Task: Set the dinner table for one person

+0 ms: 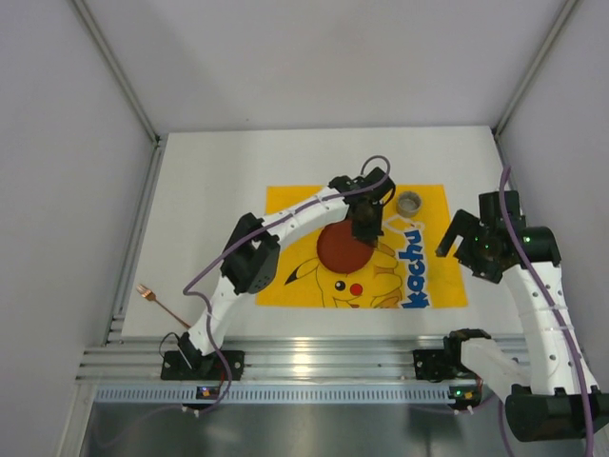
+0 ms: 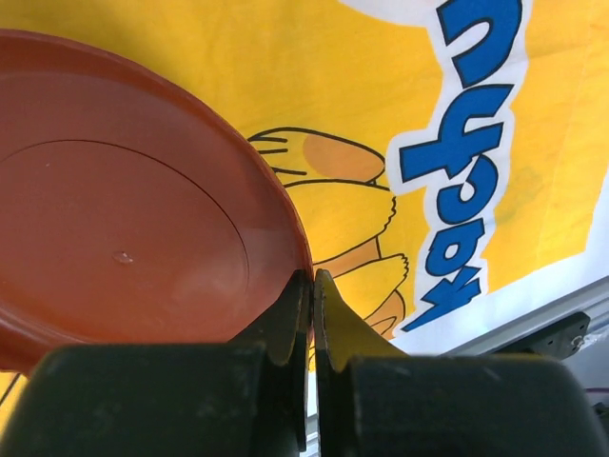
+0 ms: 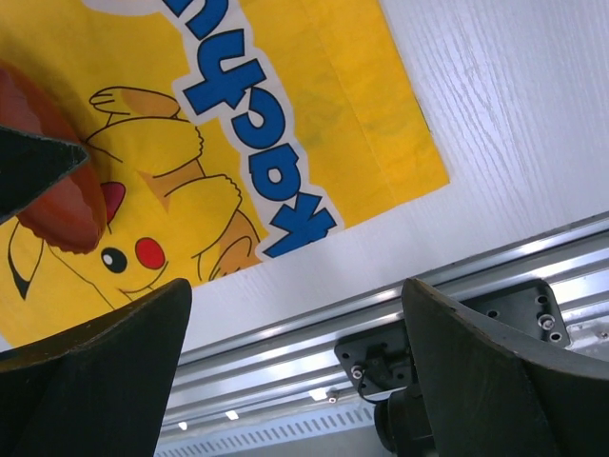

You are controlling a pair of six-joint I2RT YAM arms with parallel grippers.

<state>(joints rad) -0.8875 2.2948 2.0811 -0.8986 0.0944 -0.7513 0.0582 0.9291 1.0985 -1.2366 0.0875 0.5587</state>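
White dinner table; yellow mat under red plate, metal cup

Both arms wear white shells with black joint housings: left white arm, right white arm. A thin purple cable trails each. Silver screws stud the black base plate at lower right.

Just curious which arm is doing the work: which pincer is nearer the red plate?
Left. The left pincer sits closed at the rim of the red plate, over the yellow mat. The right pincer hangs open off to the plate's right, near the mat's right edge.
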